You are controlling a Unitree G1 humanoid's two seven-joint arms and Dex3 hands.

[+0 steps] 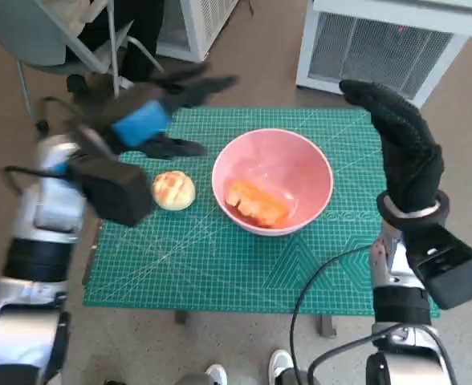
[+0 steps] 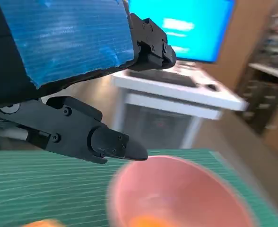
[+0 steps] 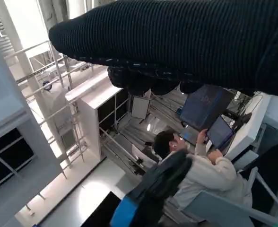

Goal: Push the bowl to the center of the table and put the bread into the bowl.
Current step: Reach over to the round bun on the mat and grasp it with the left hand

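So the pink bowl [image 1: 272, 180] sits pretty much in the middle of the green cutting mat [image 1: 220, 265] that covers the table, and there's already an orange-brown piece of bread [image 1: 256, 202] lying inside it, toward the near side. A second piece, a round bun [image 1: 173, 191], is on the mat just beside the bowl on the robot's left, not touching it as far as I can see. The left hand [image 1: 160, 112] hovers above the far-left part of the mat with its fingers spread apart and nothing in them; the left wrist view shows the fingers [image 2: 106, 142] over the bowl's rim with a gap between. The right hand [image 1: 400, 144] is raised off the right edge of the table, fingers stretched out, holding nothing. A person [image 3: 200, 175] sits with a tablet in the right wrist view.
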